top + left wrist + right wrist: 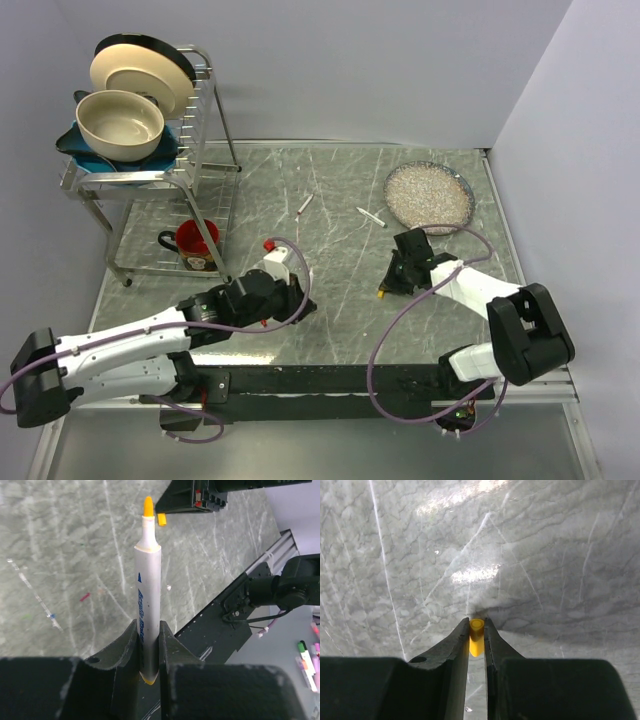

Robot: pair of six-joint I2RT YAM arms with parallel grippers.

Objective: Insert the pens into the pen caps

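Note:
My left gripper [148, 627] is shut on a white pen [148, 590] with a yellow tip [148, 506]. It shows in the top view [300, 303] at the table's near middle. My right gripper [476, 625] is shut on the yellow-orange cap [476, 630], low over the table. In the left wrist view the pen's tip points past that cap [161, 519], a short gap away. Two more white pens [305, 204] [371, 216] lie on the table further back. A small red cable fitting [269, 243] sits behind the left wrist. The dark green cap shows at the right edge of the left wrist view.
A red mug [197, 243] stands under a wire dish rack [205, 120] with bowls at the back left. A round plate [428, 196] of pale grains sits at the back right. The black front rail [330, 380] runs along the near edge.

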